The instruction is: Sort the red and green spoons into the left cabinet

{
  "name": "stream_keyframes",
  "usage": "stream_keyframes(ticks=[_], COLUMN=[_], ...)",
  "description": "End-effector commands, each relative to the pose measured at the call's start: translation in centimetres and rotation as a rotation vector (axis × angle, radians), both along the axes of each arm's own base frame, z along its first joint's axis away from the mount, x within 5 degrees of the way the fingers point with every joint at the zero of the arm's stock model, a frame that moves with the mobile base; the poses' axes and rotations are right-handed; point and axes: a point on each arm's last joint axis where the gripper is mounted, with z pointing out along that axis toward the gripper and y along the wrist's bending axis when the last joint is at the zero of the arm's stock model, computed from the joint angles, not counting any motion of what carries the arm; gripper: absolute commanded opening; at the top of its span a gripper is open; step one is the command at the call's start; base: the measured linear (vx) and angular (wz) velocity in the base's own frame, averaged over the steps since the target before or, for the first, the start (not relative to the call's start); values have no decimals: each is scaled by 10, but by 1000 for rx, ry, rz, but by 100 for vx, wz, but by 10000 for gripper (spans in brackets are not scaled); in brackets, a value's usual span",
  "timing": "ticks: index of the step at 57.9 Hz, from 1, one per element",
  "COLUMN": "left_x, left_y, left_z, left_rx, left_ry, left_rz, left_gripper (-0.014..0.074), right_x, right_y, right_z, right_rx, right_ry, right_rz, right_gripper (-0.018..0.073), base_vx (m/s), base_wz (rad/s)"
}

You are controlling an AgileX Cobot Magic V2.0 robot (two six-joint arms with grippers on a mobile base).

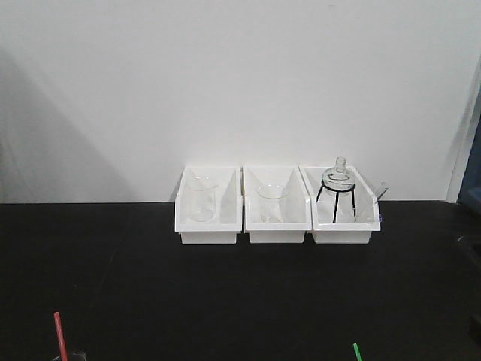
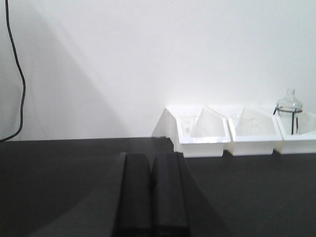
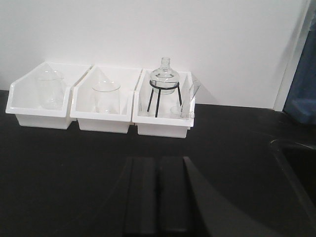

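My feeds are unevenly lit. The white wall (image 1: pixel 240 75) nearly blows out, and the white bins (image 2: pixel 205 140) wash into glare. A soft diagonal shadow darkens the wall's left. The black desk (image 1: pixel 225 301) swallows detail, and the left gripper (image 2: pixel 150 160) looks blurred near the lens.

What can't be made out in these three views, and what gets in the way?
Red spoon: front view, bottom edge cuts off its lower end.
Green spoon: front view, only a tip clears the bottom edge.
Left cabinet: outside every view.
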Motion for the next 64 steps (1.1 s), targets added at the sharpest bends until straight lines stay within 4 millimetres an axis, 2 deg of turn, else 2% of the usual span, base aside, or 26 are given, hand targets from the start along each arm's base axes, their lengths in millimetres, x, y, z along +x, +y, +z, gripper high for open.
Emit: stream_keyframes(ticks=[1, 7, 12, 17, 24, 34, 42, 48, 58, 64], left_x=[-11, -10, 1, 21, 52, 91, 109, 115, 117, 117], left_y=[1, 1, -1, -4, -8, -13, -15, -15, -16, -16], left_z=[43, 75, 97, 116, 131, 131, 125, 121, 119, 119], left_rx=[-24, -11, 10, 32, 57, 65, 66, 69, 70, 70], left_ry=[-137, -107, -53, 34, 129, 202, 234, 256, 268, 267], left_rz=[-2, -4, -4, -6, -8, -7, -6, -6, -6, -6], left_gripper=[-1, -1, -1, -1, -1, -1, 11, 45, 158, 254], right_x=[1, 1, 1, 1, 1, 1, 1, 1, 1, 1], right_y=[0, 0, 0, 0, 0, 0, 0, 0, 0, 0], right_z=[20, 21, 21, 21, 21, 21, 21, 21, 21, 21], right_rx=[13, 13, 14, 14, 14, 14, 14, 14, 13, 13], right_ry=[-121, -125, -126, -126, -127, -126, -126, -126, -125, -125], right_rz=[-2, -2, -2, -2, -2, -2, -2, -2, -2, -2], right_gripper=[-3, -3, -3, -3, -3, -1, 7, 32, 163, 309], base_vx=[0, 0, 0, 0, 0, 0, 0, 0, 0, 0], base_wz=[-1, -1, 0, 0, 0, 0, 0, 0, 0, 0])
